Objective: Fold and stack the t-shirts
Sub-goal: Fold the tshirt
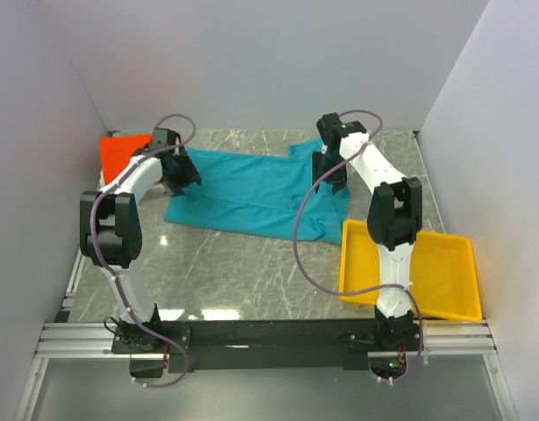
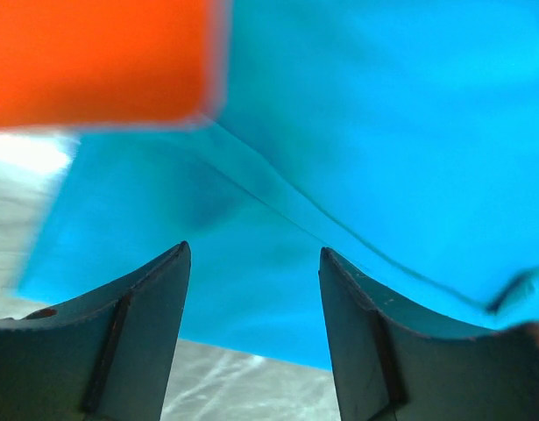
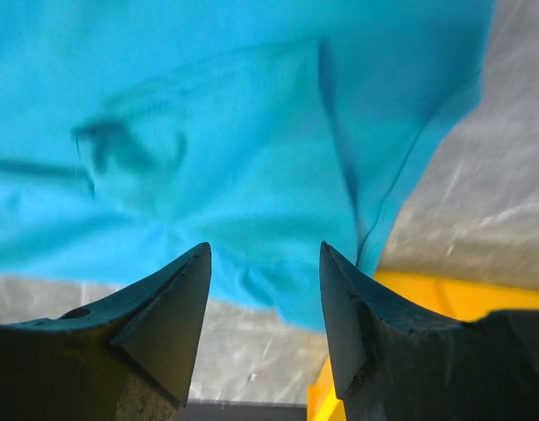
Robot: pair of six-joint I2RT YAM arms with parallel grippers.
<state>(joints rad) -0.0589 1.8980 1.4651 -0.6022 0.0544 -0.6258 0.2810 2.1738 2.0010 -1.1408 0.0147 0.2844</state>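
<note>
A teal-blue t-shirt lies spread across the middle of the marble table, folded lengthwise with a sleeve bunched at its right end. An orange-red t-shirt lies folded at the back left. My left gripper hovers over the teal-blue t-shirt's left end, open, with nothing between its fingers. My right gripper hangs over the teal-blue t-shirt's right end, also open and empty. In the left wrist view the orange-red t-shirt fills the upper left corner.
A yellow plastic tray stands at the right front, next to the right arm's base. White walls close in the table on the left, back and right. Bare marble lies in front of the teal-blue t-shirt.
</note>
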